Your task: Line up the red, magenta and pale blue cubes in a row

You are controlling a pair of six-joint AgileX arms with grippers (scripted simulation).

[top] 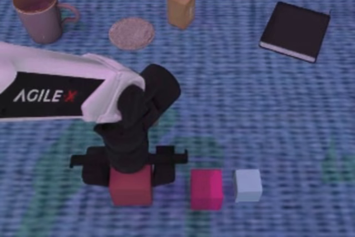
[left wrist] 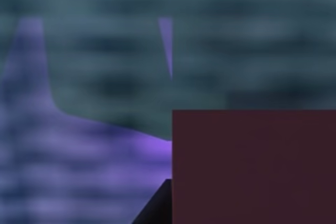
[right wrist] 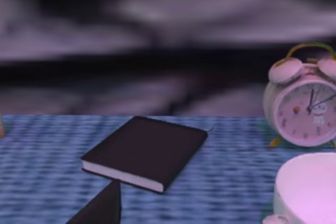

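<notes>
The red cube (top: 131,187) rests on the blue mat near the front edge, left of the magenta cube (top: 206,188) and the pale blue cube (top: 247,185). The three stand side by side, with a wider gap after the red one. My left gripper (top: 130,171) reaches down over the red cube, a finger against each side, shut on it. In the left wrist view the red cube (left wrist: 252,166) fills the frame's corner, with one dark finger (left wrist: 157,208) touching its edge. My right gripper (right wrist: 168,219) is out of the top view, parked and open, with one finger (right wrist: 102,208) showing.
Along the back stand a pink mug (top: 39,12), a round coaster (top: 131,33), an orange-tan block (top: 181,6) and a black book (top: 295,30). The right wrist view also shows an alarm clock (right wrist: 304,106) and a white cup (right wrist: 310,190) to the right of the book (right wrist: 147,150).
</notes>
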